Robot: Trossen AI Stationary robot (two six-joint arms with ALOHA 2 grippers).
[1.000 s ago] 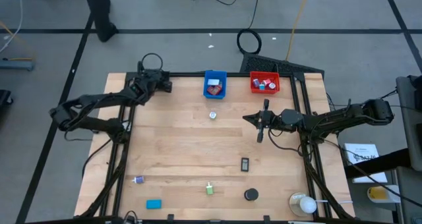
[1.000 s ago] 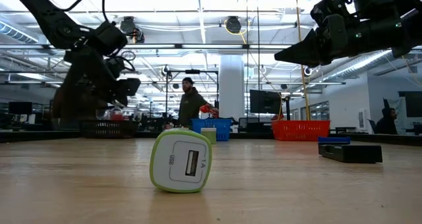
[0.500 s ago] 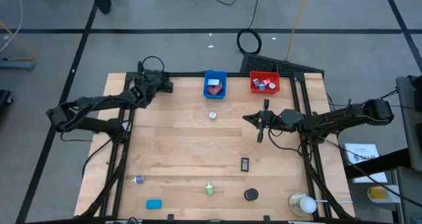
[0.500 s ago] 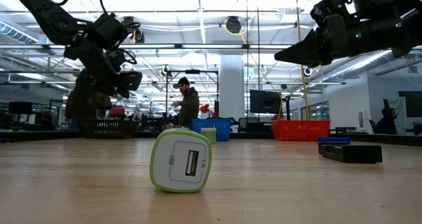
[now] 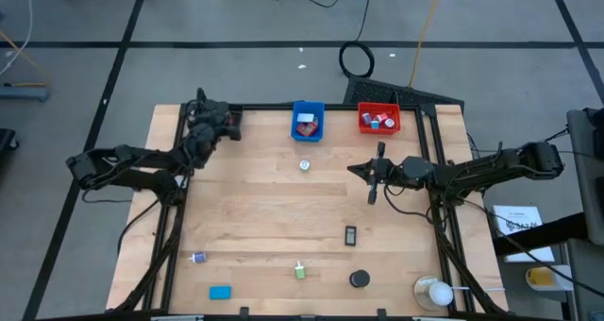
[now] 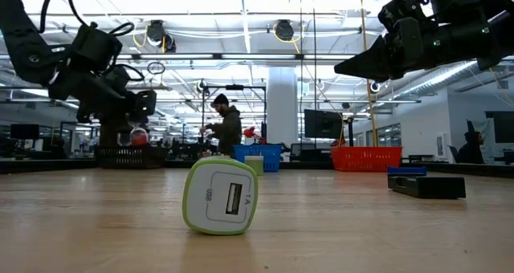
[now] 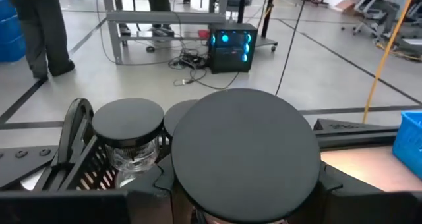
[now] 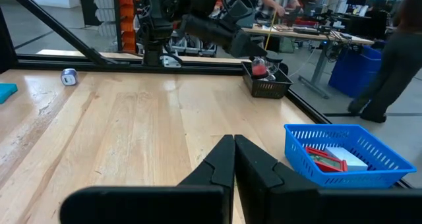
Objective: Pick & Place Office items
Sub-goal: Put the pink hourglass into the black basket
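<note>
Six small loose office items on wooden table [image 5: 255, 208]: white disc [image 5: 305, 165], black block [image 5: 350, 234], black puck [image 5: 359, 279], green-white charger [image 5: 299, 271], blue block [image 5: 220, 292], small blue roll [image 5: 197, 258]. Right gripper [image 5: 374, 187] fingers together, empty, mid-table. Left gripper [image 5: 224, 121] over black bin [image 8: 266, 81] at far-left corner; finger state undetermined.

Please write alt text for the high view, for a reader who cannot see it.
Two dark robot arms hover over a wooden table: the left pincer at the far left corner, the right pincer, closed, right of centre. Small items lie scattered near the front edge.

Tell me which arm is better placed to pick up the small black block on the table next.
Probably the right. The right gripper hangs over the table's middle, nearer to the black block. The left gripper is at the far left corner by the black bin, farther away.
</note>
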